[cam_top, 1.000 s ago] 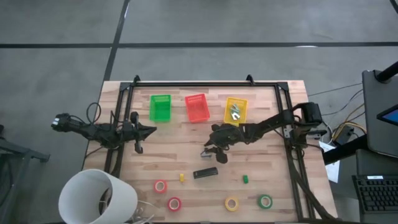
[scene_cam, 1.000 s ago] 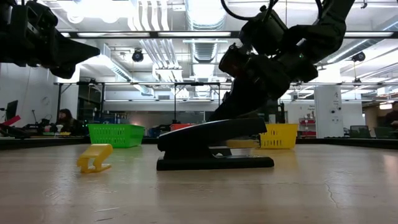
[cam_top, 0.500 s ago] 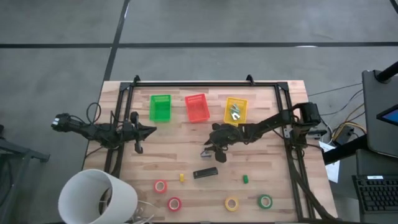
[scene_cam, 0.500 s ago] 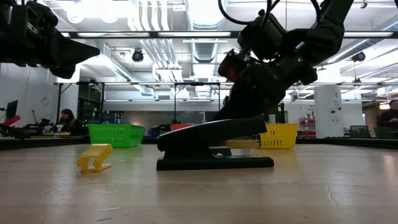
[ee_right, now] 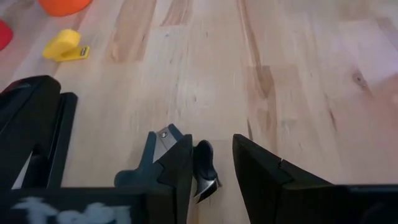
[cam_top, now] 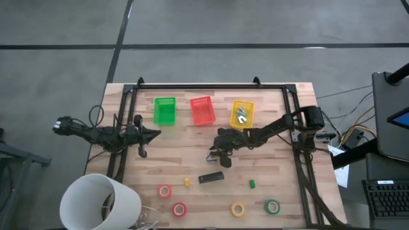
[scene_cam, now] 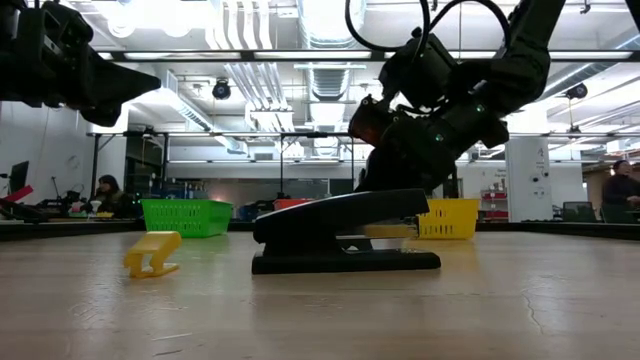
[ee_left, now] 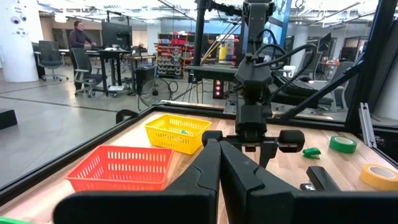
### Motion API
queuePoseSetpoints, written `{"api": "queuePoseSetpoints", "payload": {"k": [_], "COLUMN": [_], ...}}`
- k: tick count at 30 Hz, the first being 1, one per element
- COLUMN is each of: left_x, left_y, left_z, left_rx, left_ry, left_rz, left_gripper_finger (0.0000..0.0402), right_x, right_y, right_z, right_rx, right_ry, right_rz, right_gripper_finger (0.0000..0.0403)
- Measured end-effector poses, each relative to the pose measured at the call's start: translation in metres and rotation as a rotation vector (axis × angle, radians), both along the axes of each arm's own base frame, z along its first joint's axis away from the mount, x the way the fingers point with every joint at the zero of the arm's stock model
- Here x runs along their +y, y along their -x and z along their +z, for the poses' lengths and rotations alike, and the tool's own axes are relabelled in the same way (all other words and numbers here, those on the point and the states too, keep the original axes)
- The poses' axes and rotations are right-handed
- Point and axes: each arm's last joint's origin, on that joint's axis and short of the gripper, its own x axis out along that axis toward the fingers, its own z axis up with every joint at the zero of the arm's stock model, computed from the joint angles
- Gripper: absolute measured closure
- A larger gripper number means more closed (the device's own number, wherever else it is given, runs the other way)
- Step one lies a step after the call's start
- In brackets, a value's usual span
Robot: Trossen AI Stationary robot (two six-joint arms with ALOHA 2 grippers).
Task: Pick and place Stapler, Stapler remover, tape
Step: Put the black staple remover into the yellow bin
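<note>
While the four tape rolls sit along the near edge, red-orange [cam_top: 165, 191], red-orange [cam_top: 179, 209], yellow [cam_top: 238, 209] and green [cam_top: 272, 206], nobody is going for them. Just behind them lies the stapler [cam_top: 211, 177], its long axis running side to side across the table [cam_top: 281, 166], with a small yellow block [cam_top: 186, 183] and a small green block [cam_top: 252, 184] to either side of it.

One step farther in, here's the action: the right gripper [cam_top: 219, 154] is down low at mid-table, just beyond the stapler and apart from it. Its wrist view shows the stapler remover [ee_right: 200, 163] mostly under and left of the left-hand finger, with only one end in the gap. The jaws are narrow, straddling only that end. One finger looks to be against it, but bare wood shows on the other side, so I'd call it not clamped. Which way its long axis runs under there, I can't say.

The move ahead looks like squeeze and lift. There's open wood all round, and only the stapler on the near side is close enough to clip.

Farther back, along the far rail, are the green basket [cam_top: 165, 110], the red basket [cam_top: 202, 110] and the yellow basket [cam_top: 242, 114]. The yellow one is nearest the right arm and already holds something silvery. The left gripper [cam_top: 146, 134] waits at the left edge, fingers pressed together, well apart from everything.
</note>
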Motion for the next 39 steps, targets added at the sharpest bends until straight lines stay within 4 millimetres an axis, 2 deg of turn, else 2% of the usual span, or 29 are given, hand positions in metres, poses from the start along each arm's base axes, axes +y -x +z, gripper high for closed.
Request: {"api": "queuePoseSetpoints", "payload": {"k": [6, 15, 25, 39], "left_x": [0.0, 0.0, 0.0, 0.0], "left_y": [0.0, 0.0, 0.0, 0.0], "left_z": [0.0, 0.0, 0.0, 0.0], "left_rx": [0.0, 0.0, 0.0, 0.0], "left_ry": [0.0, 0.0, 0.0, 0.0], "left_rz": [0.0, 0.0, 0.0, 0.0], "left_gripper_finger": [0.0392, 0.0392, 0.0392, 0.0392], "right_x": [0.0, 0.0, 0.0, -0.003], "right_y": [0.0, 0.0, 0.001, 0.014], "right_z": [-0.002, -0.002, 0.004, 0.038], "right_rx": [0.007, 0.015, 0.011, 0.017], "right_ry": [0.0, 0.002, 0.005, 0.072], "right_rz": [0.001, 0.004, -0.005, -0.059], "right_gripper_finger": [0.0318, 0.0388, 0.0392, 0.0393]}}
